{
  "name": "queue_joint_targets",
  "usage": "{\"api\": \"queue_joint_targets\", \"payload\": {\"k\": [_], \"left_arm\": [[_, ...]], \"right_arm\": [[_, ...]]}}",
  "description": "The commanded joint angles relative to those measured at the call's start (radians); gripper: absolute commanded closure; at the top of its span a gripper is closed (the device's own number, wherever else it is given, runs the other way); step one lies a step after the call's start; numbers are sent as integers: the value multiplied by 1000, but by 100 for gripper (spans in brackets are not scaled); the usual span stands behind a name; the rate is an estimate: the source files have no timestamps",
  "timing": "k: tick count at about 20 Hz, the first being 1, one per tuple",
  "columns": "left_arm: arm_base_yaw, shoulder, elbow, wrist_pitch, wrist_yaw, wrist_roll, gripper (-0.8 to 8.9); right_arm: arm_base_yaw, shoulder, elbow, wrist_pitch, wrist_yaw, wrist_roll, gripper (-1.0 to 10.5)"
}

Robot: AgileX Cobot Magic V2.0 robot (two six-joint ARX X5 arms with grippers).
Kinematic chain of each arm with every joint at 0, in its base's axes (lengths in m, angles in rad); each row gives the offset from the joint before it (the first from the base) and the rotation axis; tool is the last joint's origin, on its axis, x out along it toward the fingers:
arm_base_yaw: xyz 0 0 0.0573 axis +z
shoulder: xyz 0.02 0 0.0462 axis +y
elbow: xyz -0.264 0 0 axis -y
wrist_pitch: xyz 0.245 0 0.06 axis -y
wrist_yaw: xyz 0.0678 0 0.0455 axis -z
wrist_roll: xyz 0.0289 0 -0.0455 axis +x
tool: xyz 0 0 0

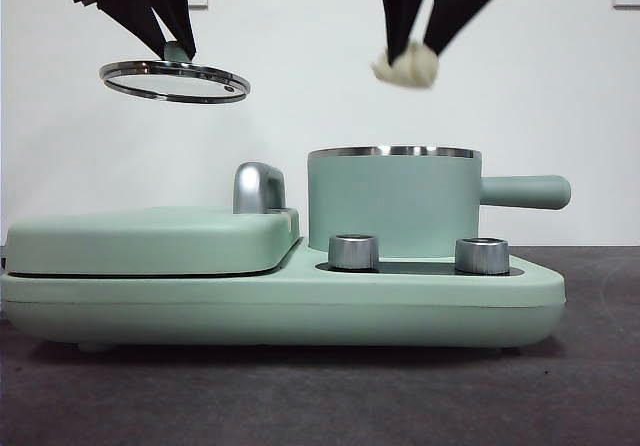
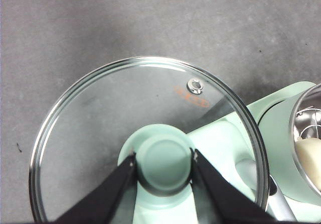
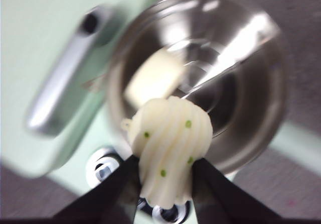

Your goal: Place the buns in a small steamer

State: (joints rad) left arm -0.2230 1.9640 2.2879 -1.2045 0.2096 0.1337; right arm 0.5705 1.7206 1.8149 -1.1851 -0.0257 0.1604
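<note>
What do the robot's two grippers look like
Both the left gripper and right gripper have two flat, matte black jaws that taper toward the tips, like wedges. No cables, markings or labels show on them in any view.

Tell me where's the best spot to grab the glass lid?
By the round green knob in the middle of the lid, coming straight down from above. It sticks up from the flat glass, and the left gripper already pinches it on two sides.

Left gripper (image 1: 170, 48) raised, clamped; right gripper (image 1: 412, 58) raised, clamped
</note>
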Motion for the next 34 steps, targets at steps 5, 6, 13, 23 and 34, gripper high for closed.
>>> {"api": "queue_joint_targets", "payload": {"k": [5,6,13,23,34], "left_arm": [[-2,0,34,16,8,-7,795],[-2,0,34,16,8,-8,795],[-2,0,34,16,8,-8,795],[-24,0,34,10,8,-15,795],[-239,0,34,0,8,-15,795]], "right_arm": [[-62,185,44,-10,-3,-76,795],[-63,200,44,-7,-3,-76,792],[-63,216,44,18,0,-87,463],[-65,-8,61,-110,11,-98,463],[-35,-524,-130,-232,83,-90,464]]}}
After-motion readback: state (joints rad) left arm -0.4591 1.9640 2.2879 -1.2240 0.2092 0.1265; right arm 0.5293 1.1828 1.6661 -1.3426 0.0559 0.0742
